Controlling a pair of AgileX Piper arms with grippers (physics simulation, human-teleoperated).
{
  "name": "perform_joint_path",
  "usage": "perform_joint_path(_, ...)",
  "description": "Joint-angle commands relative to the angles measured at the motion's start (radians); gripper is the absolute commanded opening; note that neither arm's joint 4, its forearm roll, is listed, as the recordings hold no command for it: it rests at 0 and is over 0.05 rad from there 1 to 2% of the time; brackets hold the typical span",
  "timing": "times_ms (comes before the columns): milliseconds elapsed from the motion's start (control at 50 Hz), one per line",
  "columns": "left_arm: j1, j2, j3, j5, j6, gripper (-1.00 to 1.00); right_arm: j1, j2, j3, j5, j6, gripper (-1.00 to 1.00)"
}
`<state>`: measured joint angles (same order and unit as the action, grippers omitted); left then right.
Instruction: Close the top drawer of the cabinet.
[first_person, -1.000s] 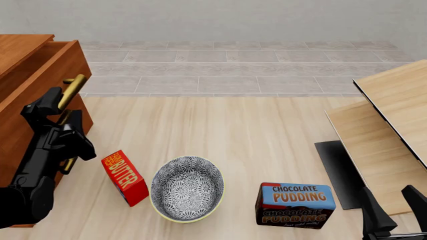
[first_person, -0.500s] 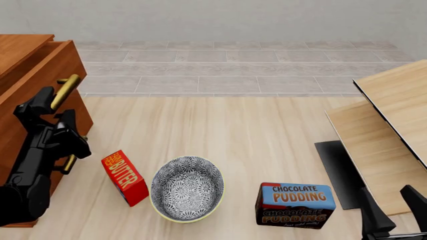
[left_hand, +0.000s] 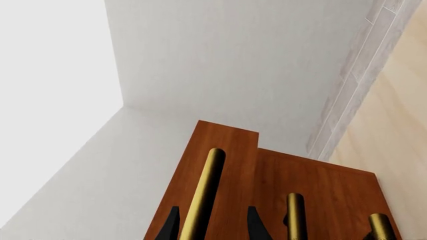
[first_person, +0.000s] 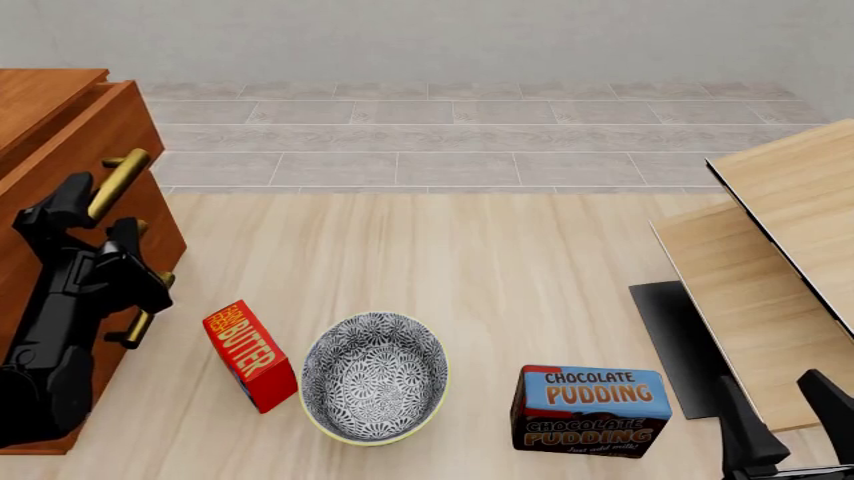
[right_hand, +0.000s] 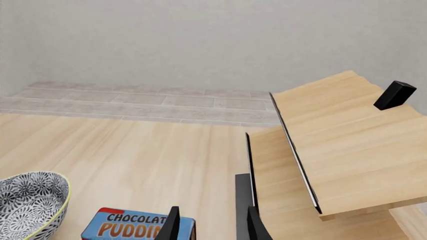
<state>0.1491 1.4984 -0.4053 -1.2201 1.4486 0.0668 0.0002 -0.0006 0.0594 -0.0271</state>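
Nearest the camera, the right gripper (first_person: 787, 425) sits at the near right corner, jaws apart and gripping nothing. Just left of it is a chocolate pudding box (first_person: 590, 410), then a patterned bowl (first_person: 375, 377) with nothing in it, then a red butter box (first_person: 250, 355). On the left, the left gripper (first_person: 96, 221) has its fingers spread either side of the top drawer's (first_person: 100, 140) brass handle (first_person: 119, 182). That drawer sticks out a bit from the cabinet (first_person: 54, 250). Pale boards (first_person: 787, 250) sit far right.
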Motion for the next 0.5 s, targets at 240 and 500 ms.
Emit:
perform_joint_path(240, 0.047, 0.028, 0.008, 0.0, -0.012, 1.0, -0.001, 0.0, 0.0, 0.004, 0.005, 1.0)
perform_joint_path(500, 0.064, 0.04, 0.003, 0.0, -0.016, 1.0, 0.003, 0.0, 0.0, 0.01, 0.006, 1.0)
